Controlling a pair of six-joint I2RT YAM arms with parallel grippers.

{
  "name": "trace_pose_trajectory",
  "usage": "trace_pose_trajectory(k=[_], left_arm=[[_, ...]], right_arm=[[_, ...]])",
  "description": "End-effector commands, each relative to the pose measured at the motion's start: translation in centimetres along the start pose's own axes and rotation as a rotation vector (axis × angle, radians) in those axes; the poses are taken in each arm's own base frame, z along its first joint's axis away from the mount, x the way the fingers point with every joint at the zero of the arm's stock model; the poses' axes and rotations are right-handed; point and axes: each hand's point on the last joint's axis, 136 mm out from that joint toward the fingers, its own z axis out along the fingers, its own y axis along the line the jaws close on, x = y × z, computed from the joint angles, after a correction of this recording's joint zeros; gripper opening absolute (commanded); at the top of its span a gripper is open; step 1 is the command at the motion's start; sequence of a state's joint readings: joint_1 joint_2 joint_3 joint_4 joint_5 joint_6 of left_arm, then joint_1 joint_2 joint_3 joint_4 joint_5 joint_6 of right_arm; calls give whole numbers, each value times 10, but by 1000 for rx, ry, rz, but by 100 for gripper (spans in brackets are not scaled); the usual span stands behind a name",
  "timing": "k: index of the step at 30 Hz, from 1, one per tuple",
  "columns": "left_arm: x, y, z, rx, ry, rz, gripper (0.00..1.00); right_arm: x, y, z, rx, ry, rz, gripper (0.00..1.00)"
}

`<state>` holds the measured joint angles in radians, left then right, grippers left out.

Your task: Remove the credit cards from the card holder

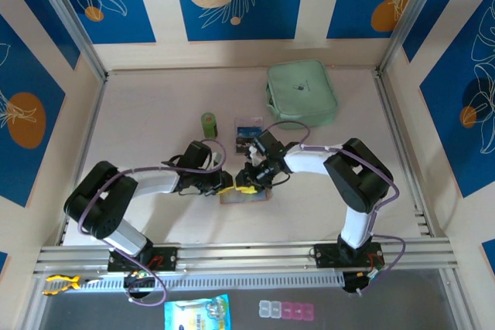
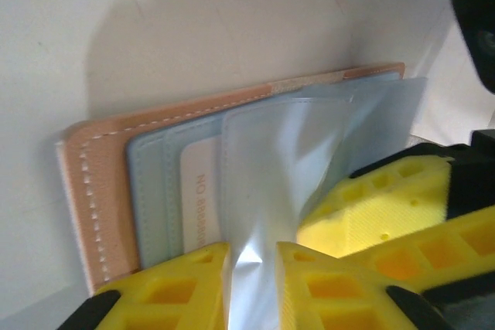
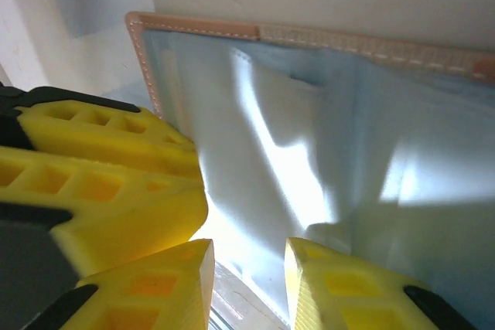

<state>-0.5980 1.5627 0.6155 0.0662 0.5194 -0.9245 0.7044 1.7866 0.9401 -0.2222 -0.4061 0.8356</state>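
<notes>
card holder [image 1: 255,197] open | behind: loose card [image 1: 248,130], green cylinder [image 1: 208,123], zip pouch [image 1: 302,94]

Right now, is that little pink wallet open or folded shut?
Open: the card holder lies spread, its clear inner pockets exposed.

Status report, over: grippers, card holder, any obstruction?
Left gripper part open at clear sleeve of card holder; right gripper alongside, grip unclear. One card seated in pocket. Grippers crowd each other.
</notes>
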Motion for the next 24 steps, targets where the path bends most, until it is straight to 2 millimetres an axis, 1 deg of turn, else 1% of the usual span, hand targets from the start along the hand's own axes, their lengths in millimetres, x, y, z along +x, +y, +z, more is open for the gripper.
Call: trace_pose_trajectory(k=[1,5,9,16,19,24], left_arm=[[0,-8,3,21,15,6,20],[-3,-13,4,30,15,13,22],[-6,-15,7,36,22,12,23],[-8,-20,12,60,32,8,23],[-7,-19,13,63,35,5,23],[-6,-17,14,61,38,1,23]], right_arm=[[2,4,-21,41,-49,-16,32],[1,-4,-36,109,-93,-23,32],[2,-14,-41,160,-98,-20,32],[5,-13,-38,151,-88,-28,31],[4,-7,-35,116,-74,-30,28],[-5,-3,-27,70,-75,-21,24]])
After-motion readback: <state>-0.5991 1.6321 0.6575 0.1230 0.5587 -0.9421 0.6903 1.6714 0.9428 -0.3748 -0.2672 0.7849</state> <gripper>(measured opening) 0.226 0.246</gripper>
